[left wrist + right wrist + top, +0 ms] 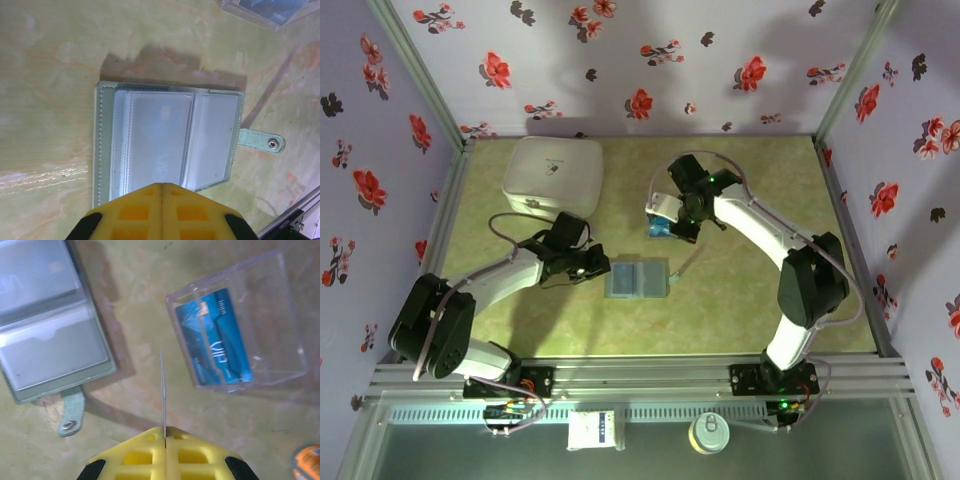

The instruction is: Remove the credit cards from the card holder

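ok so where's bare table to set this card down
Bare: the near strip between wallet and arm bases, and the far right corner beyond the right hand. Crowded: the middle, where wallet, clear tray and left hand sit close; the white box takes the far left.

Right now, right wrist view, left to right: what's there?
card holder → thin card pinched edge-on in the right gripper → clear box holding blue credit cards → orange object at the bottom-right corner

Table (740, 310) — card holder (636, 279), box (553, 176), perhaps tray (272, 305)
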